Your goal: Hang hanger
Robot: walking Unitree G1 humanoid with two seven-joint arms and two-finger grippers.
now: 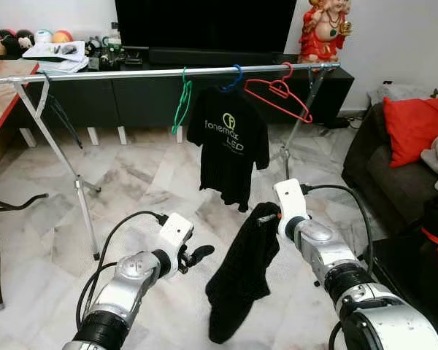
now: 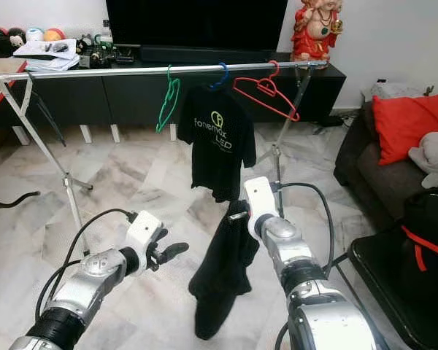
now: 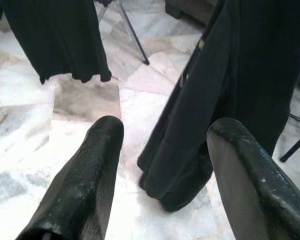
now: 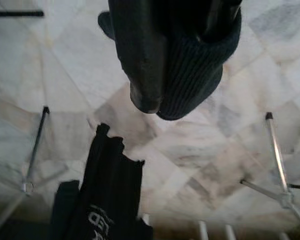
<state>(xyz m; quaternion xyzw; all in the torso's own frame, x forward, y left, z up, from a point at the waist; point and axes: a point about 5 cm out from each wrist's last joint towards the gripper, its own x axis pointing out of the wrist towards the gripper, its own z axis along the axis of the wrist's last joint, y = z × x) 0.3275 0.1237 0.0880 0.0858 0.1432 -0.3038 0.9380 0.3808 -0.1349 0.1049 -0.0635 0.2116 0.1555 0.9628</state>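
Right arm: nearest the camera, silver, reaching forward and up on the robot's right side, well short of the rail.
Clothes rail (image 1: 131, 74): long silver bar on splayed legs, crossing the room ahead in front of a dark TV cabinet (image 1: 131, 102), standing on a marble floor (image 1: 131, 189).
Hung shirt (image 1: 228, 149): black T-shirt with pale lettering, already on the rail from a blue hanger (image 1: 236, 75).
Held garment (image 1: 242, 273): dark knitted top, dangling limp between the two arms, its hem clear of the floor; its hanger cannot be made out, presumably hidden in the fabric.
Spare hangers: a green hanger (image 1: 182, 102) and a red hanger (image 1: 279, 93) hang bare on the rail either side of the shirt.
Right gripper (image 1: 269, 216): pinching the top of the held garment; in the right wrist view the fabric is bunched around the black fingers (image 4: 140, 55).
Left gripper (image 1: 195, 255): fingers spread apart, holding nothing, just beside the held garment, low.
Progress: garment is lifted and carried, but not yet at the rail.
Left to do: judged from here, raise it, hook it over the bar, probably in a free stretch, then let go.
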